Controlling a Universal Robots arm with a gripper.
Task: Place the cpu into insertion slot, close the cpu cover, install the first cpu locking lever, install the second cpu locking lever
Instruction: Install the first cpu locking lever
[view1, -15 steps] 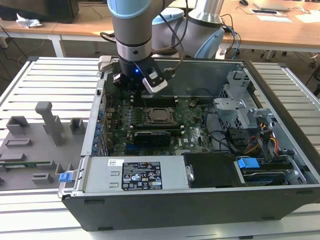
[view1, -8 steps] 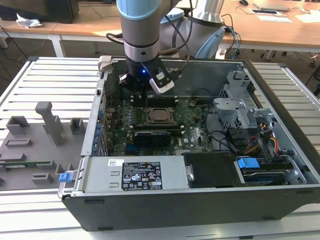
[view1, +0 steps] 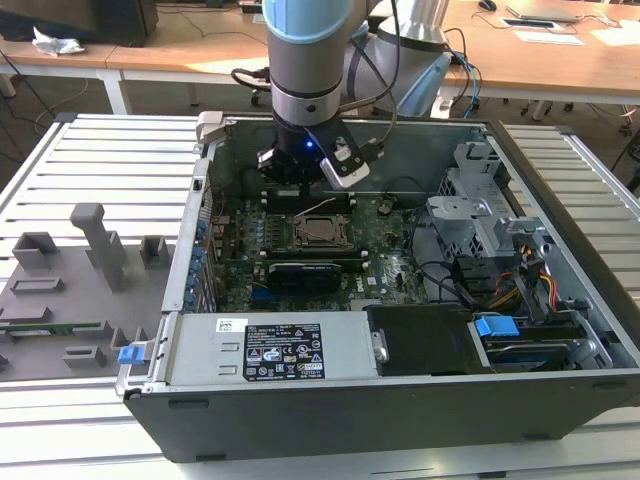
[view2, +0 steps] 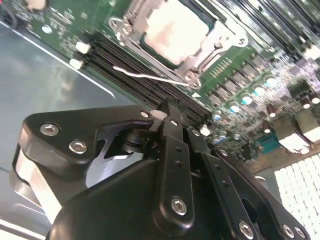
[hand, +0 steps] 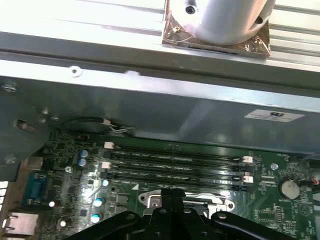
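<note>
The cpu (view2: 175, 25) lies silver face up in the insertion slot (view1: 299, 233) on the green board. The cpu cover (view2: 221, 41), a silver metal frame, lies flat over the chip's edges. One thin wire locking lever (view2: 145, 76) stands free of the socket on the side facing my gripper; in the exterior view it slants up from the socket (view1: 318, 206). My gripper (view2: 167, 107) hangs just above the board beside the socket, close to this lever, with its black fingers pressed together and nothing between them. In the first wrist view the gripper (hand: 172, 194) sits in front of the socket.
Long black memory slots (hand: 175, 160) run beside the socket, next to the case wall (hand: 150, 110). A black card (view1: 310, 272), a power supply (view1: 270, 350) and a metal drive cage (view1: 480, 215) fill the open case. Grey fixtures (view1: 95, 240) stand at the exterior view's left.
</note>
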